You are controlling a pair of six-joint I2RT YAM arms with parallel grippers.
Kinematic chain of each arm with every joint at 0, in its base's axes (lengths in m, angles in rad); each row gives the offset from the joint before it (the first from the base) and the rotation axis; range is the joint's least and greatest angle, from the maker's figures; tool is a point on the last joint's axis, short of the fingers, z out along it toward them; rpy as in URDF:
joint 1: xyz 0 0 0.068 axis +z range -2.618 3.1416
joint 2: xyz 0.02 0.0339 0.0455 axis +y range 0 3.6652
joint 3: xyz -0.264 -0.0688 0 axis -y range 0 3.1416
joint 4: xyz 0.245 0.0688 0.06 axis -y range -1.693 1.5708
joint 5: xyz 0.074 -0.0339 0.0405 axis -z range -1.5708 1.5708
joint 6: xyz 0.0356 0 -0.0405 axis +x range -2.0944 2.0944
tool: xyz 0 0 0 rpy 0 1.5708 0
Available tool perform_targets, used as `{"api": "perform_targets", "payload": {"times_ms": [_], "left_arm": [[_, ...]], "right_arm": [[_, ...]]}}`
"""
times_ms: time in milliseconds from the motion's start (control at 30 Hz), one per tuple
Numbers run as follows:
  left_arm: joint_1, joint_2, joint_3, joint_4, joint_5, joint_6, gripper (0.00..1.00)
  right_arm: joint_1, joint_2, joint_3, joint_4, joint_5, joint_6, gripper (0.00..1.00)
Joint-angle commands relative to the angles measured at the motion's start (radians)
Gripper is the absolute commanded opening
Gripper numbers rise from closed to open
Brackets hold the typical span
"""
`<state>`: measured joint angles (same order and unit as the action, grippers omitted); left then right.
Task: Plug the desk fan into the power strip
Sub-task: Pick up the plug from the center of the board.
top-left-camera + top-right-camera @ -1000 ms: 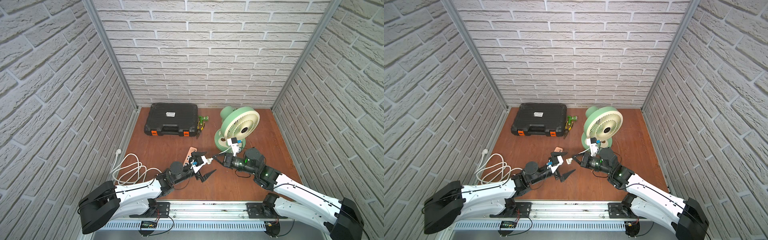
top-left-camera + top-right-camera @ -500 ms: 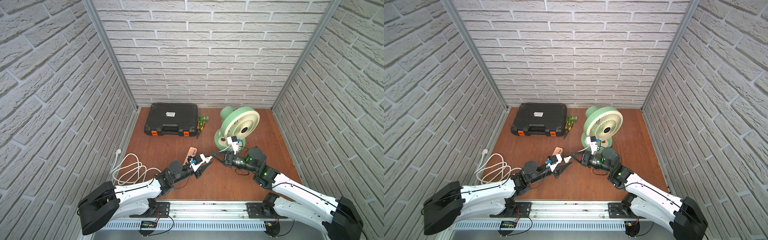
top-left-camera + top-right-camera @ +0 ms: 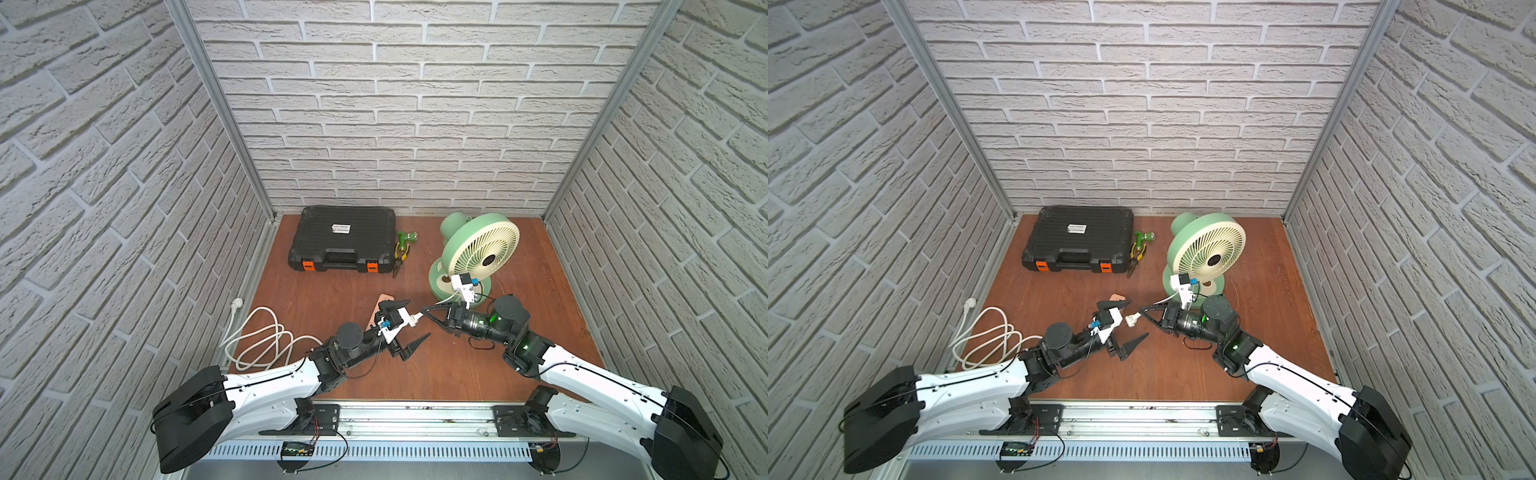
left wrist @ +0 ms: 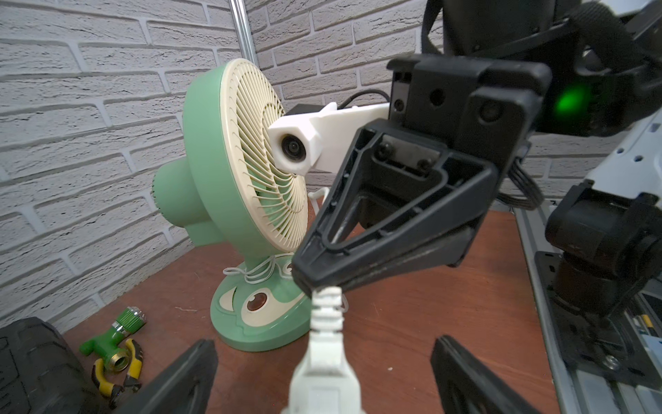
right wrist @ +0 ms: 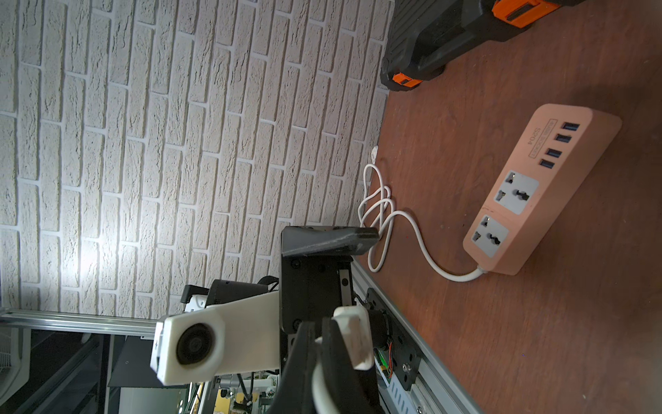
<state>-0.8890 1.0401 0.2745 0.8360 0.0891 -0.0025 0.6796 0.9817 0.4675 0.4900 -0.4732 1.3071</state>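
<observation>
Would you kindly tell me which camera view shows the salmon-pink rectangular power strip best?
The right wrist view: the salmon-pink rectangular power strip lies in full view, with two sockets, four USB ports and its white cable. In both top views only one end shows. The left wrist view does not show it.

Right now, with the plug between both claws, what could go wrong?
The right claw pinches the plug only by its ribbed tail, so it may twist as the open left claw closes. The cord is wound round the neck of the desk fan; pulling could tip it.
</observation>
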Motion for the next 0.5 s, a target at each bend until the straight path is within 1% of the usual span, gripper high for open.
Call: {"api": "perform_targets", "payload": {"times_ms": [0,100,133,167,200,300,467], "left_arm": [[0.002,-0.020,0.004,0.005,-0.036,-0.016,0.98],[0.001,-0.024,0.003,-0.008,-0.033,-0.014,0.98],[0.001,-0.026,-0.003,0.001,-0.026,-0.010,0.97],[0.001,-0.029,-0.004,0.007,-0.016,-0.007,0.93],[0.002,-0.031,-0.004,0.006,-0.010,-0.005,0.87],[0.007,-0.033,0.004,-0.007,0.009,-0.004,0.67],[0.010,-0.029,0.003,-0.009,0.019,-0.011,0.31]], "right_arm": [[-0.005,-0.009,-0.015,0.086,-0.012,0.017,0.03],[-0.006,-0.014,-0.022,0.086,-0.009,0.020,0.03],[-0.006,-0.014,-0.024,0.091,-0.008,0.023,0.03],[-0.006,-0.012,-0.026,0.095,-0.007,0.026,0.03],[-0.007,-0.012,-0.028,0.099,-0.006,0.029,0.03],[-0.008,-0.016,-0.034,0.103,-0.004,0.033,0.03],[-0.009,-0.021,-0.035,0.102,0.000,0.036,0.03]]}}
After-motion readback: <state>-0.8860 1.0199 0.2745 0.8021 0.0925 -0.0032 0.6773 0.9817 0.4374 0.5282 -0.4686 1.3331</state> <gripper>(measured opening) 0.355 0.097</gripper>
